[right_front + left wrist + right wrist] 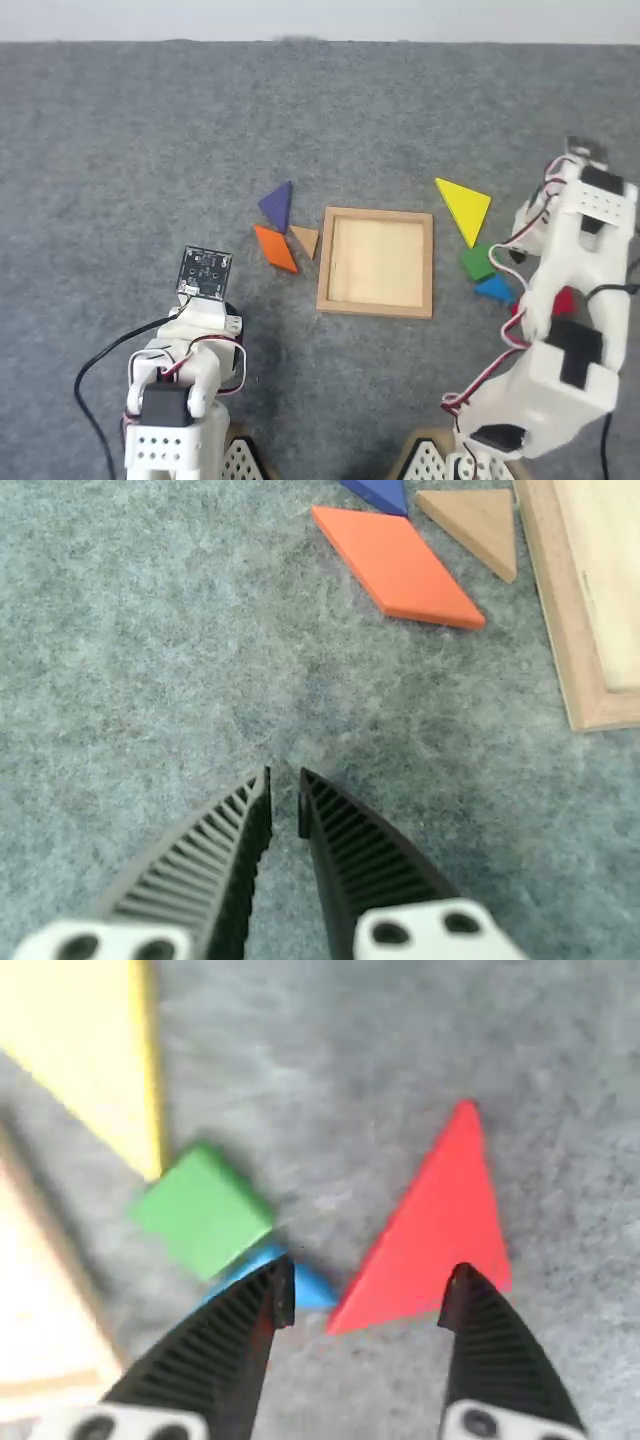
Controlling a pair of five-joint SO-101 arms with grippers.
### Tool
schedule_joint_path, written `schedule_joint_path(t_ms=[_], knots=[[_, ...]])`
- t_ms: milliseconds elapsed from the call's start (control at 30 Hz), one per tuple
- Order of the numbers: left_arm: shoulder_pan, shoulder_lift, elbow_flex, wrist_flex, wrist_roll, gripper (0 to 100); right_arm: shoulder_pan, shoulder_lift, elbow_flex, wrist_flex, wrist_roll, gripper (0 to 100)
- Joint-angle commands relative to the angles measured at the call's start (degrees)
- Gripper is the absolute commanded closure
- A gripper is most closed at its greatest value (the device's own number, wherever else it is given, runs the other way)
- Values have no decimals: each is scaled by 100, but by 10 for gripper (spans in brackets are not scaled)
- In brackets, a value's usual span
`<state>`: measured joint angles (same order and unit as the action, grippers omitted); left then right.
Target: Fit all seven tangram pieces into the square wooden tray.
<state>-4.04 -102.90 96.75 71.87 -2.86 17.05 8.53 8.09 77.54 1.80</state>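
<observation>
The square wooden tray [375,262] lies mid-table with nothing in it. To its left lie a dark blue triangle [277,203], an orange parallelogram [275,248] and a small tan triangle [304,240]. To its right lie a yellow triangle [465,205], a green square [478,262], a blue triangle [494,289] and a red triangle [563,300], the last partly under the right arm. My right gripper [372,1275] is open low over the red triangle [435,1225], its fingers astride one sharp corner. My left gripper [285,775] is shut on nothing over bare felt, short of the orange parallelogram [400,568].
Grey felt covers the table. The green square [203,1208] and blue triangle [305,1285] sit close beside my right gripper's finger, with the yellow triangle [90,1060] beyond. The tray's rim [570,630] lies past the tan triangle [475,525].
</observation>
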Motion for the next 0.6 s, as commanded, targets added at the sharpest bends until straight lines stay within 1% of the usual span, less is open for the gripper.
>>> schedule_joint_path(t_ms=[0, 67, 100, 200, 267, 333, 500, 567], knots=[[-26, -97, -31, 26, -44, 953, -31, -549, -53, 356, -18, 722], [-26, -97, -31, 26, -44, 953, 136, -567, 290, 171, -255, 679], [-26, -97, -31, 26, -44, 953, 224, -541, 484, -66, -387, 677], [-26, -97, -31, 26, -44, 953, 488, -523, 1081, -998, -756, 716], [-26, -97, -31, 26, -44, 953, 602, -532, 1257, -1385, -967, 738], [-26, -97, -31, 26, -44, 953, 637, -532, 1266, -1508, -1002, 735], [-26, -97, -31, 26, -44, 953, 664, -523, 1292, -1525, -1002, 676], [-26, -97, -31, 26, -44, 953, 664, -453, 1301, -1525, -993, 669]])
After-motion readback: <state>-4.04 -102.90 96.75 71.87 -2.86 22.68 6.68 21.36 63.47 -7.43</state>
